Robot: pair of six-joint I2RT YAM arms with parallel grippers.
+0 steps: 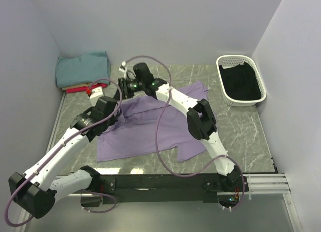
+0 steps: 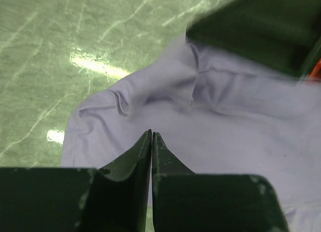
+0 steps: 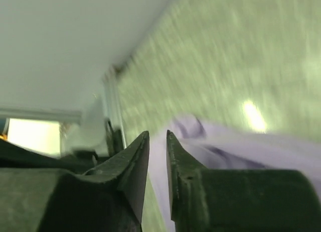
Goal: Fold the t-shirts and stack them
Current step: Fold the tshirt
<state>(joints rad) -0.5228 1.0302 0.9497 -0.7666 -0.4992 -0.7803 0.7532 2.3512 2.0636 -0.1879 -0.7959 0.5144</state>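
Checking both arms: you have them bunched over the far-left corner of the large lavender-purple short-sleeved cloth t-shirt [image 1: 145, 129]. It lies opened out but rumpled in the middle of the green marbled table [image 1: 241, 131], so this reads as a go at the collar or sleeve end to start a fold. Your left gripper [image 2: 152, 135] is pressed together, tips meeting right over the wrinkled shirt edge. No fabric shows between them, so I'd call it closed on nothing, well above the cloth. Your right gripper [image 3: 158, 134] has its fingers a little apart, with the lavender hem just past the tips. That view is smeared, and you can't tell if any cloth sits in the gap. The folded teal cloth shirt [image 1: 83, 69] tops the tan one [image 1: 75, 86] and the red one [image 1: 75, 90] in the far-left corner. That pile is likely where this shirt goes once folded, which explains working from that side. The white slotted plastic basket [image 1: 244, 102] at far right holds something dark [image 1: 243, 81]. Watch the thin purple cable [image 1: 157, 126] looping across the shirt, since it could drag the cloth.
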